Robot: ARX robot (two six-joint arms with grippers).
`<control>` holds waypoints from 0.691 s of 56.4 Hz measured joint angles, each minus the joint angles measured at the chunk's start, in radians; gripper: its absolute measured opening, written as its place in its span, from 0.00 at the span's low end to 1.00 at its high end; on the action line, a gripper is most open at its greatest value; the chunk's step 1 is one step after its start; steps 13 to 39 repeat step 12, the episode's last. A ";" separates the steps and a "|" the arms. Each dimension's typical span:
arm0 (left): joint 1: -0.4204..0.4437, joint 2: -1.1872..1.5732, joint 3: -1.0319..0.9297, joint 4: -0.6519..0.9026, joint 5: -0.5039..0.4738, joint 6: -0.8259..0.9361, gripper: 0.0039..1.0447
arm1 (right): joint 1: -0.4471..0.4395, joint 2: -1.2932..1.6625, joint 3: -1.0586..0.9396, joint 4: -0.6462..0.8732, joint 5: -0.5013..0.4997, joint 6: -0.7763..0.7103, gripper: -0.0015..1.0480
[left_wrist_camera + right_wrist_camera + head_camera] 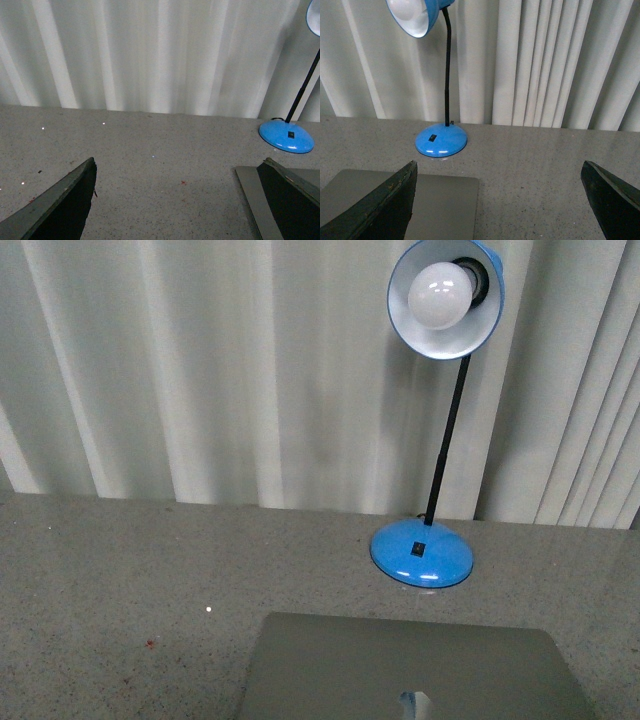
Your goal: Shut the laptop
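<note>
The front camera is looking down across the speckled grey table toward the pleated white curtain. Both wrist cameras are sitting low, facing that curtain; all three are sharing the blue desk lamp.

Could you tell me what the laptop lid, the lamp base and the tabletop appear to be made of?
Laptop: matte silver-grey lid, probably metal, with a shiny logo. Lamp base: glossy blue, with highlights; painted metal or plastic, unclear. Table: grey speckled surface, stone-like or laminate.
</note>
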 joint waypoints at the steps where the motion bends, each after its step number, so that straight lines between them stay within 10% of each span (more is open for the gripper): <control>1: 0.000 0.000 0.000 0.000 0.000 0.000 0.94 | 0.000 0.000 0.000 0.000 0.000 0.000 0.93; 39: 0.000 0.000 0.000 0.000 0.000 0.000 0.94 | 0.000 0.000 0.000 0.000 0.000 0.000 0.93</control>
